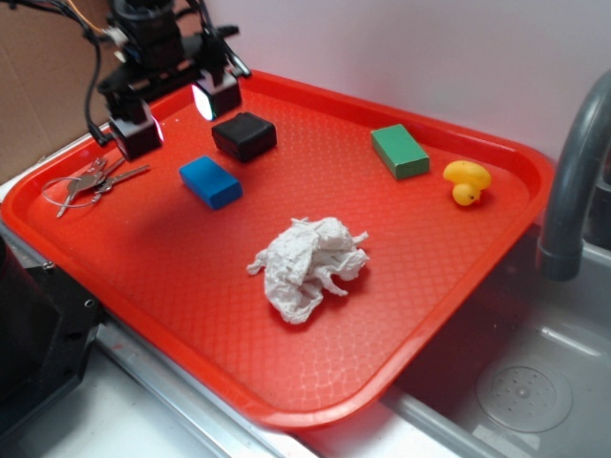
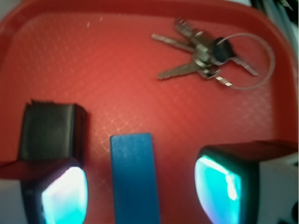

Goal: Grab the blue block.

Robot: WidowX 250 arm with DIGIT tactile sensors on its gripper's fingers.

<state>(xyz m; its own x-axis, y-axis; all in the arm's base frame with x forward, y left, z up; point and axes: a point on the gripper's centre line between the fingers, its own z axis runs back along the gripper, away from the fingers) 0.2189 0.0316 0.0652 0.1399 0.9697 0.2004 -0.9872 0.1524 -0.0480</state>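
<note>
Between the spread-open, empty jaws, wrist view is showing the blue block lying on the red tray, long axis running parallel to the fingers; black block sitting just left.

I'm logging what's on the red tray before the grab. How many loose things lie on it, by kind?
Blocks: 3, the blue block, black block, green block
Key bunches: 1
Rubber ducks: 1
Crumpled paper towels: 1
Total: 6
</note>
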